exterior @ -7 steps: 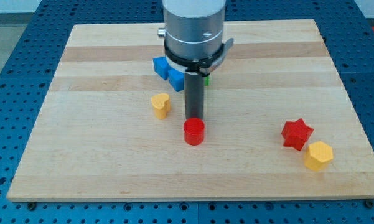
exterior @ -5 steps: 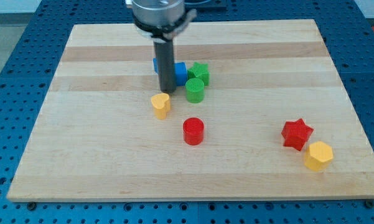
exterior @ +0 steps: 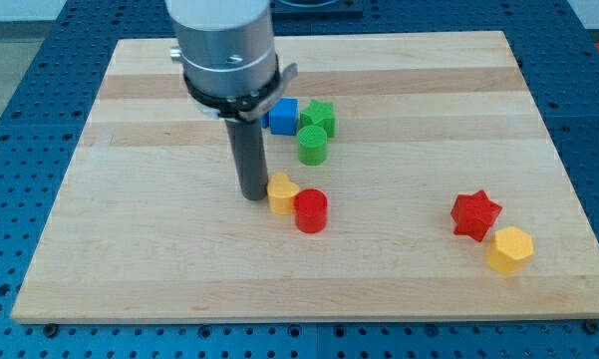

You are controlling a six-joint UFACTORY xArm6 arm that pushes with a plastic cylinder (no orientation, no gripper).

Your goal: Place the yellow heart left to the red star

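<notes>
The yellow heart [exterior: 282,192] lies near the board's middle, touching the red cylinder [exterior: 311,210] on its lower right. My tip [exterior: 252,195] stands right against the heart's left side. The red star [exterior: 475,214] lies far to the view's right, with a yellow hexagon [exterior: 509,248] touching its lower right.
A blue block [exterior: 281,116], a green star-like block [exterior: 319,117] and a green cylinder [exterior: 312,146] cluster above the heart, partly behind the arm. The wooden board [exterior: 130,249] sits on a blue perforated table.
My tip swung from above the red cylinder up and left, then came down on the heart's left. The heart has slid right and down until it touches the red cylinder.
</notes>
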